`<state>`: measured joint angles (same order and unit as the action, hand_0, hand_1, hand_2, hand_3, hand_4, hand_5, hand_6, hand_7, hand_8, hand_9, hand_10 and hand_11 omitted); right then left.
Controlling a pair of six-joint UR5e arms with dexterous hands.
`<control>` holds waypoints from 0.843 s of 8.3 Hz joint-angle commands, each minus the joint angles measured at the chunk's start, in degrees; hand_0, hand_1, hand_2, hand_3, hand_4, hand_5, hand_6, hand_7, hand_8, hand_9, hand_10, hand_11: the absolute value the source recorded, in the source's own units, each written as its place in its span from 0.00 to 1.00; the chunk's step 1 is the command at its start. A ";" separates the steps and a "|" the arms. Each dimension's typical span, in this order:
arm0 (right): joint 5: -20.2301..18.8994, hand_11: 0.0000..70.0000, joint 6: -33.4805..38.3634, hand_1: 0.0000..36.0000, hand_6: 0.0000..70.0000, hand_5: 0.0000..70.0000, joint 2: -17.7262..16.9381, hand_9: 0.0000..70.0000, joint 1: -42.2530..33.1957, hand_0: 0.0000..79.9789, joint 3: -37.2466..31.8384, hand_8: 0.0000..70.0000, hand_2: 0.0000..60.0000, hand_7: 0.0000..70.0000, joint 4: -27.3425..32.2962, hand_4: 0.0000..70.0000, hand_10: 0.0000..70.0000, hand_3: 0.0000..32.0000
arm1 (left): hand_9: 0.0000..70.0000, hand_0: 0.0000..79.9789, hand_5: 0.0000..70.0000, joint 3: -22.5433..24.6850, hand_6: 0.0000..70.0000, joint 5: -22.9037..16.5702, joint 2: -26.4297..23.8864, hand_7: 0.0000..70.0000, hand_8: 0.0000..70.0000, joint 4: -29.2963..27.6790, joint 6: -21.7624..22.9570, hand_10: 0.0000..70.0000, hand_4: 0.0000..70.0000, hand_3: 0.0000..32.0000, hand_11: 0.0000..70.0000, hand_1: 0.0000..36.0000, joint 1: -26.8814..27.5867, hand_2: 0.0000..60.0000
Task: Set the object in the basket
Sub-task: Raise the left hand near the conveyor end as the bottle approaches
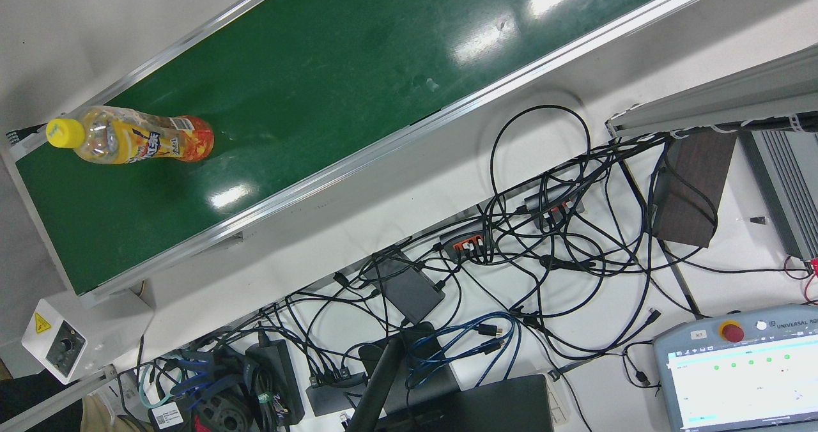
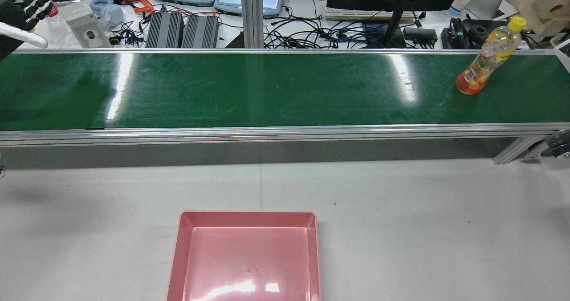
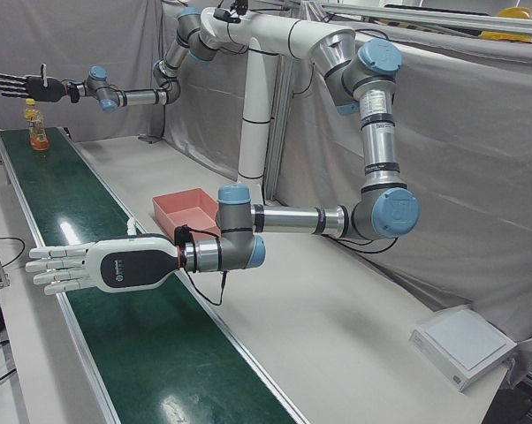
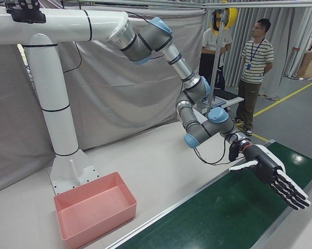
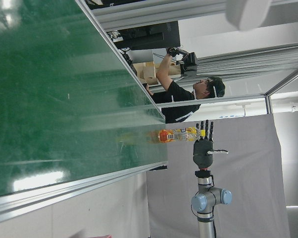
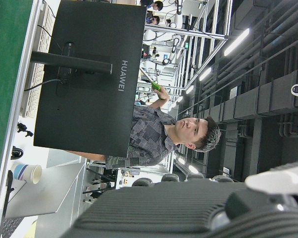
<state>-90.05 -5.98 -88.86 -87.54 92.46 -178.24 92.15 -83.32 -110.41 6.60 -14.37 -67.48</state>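
Item: orange drink bottle (image 2: 487,56), yellow cap, upright at the right end of the green belt (image 2: 267,91) in the rear view.
Pink basket (image 2: 249,218): bottom centre, on the white table (image 2: 401,212), holding nothing.
Left hand (image 3: 67,268): lower left of the left-front view, fingers released and spread flat.
Right hand (image 3: 23,86): upper left, above the bottle and apart from it, fingers released.

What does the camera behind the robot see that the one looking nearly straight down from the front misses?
Only the rear view shows the pink basket, empty on the white table, and a dark hand at its top-left corner. Only the front view shows the conveyor's control box with its warning sticker. Both show the bottle standing upright near one end of the green belt, plus tangled cables and a teach pendant.
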 commanded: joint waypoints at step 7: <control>-0.03 0.00 0.00 0.00 0.00 0.00 0.00 0.00 0.00 0.00 0.00 0.00 0.00 0.00 0.00 0.00 0.00 0.00 | 0.00 0.84 0.07 0.31 0.00 -0.09 0.54 0.00 0.00 -0.10 1.18 0.00 0.00 0.00 0.00 0.36 -0.10 0.00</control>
<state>-90.09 -5.98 -88.86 -87.54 92.46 -178.26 92.45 -83.35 -110.05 6.58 -13.77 -67.55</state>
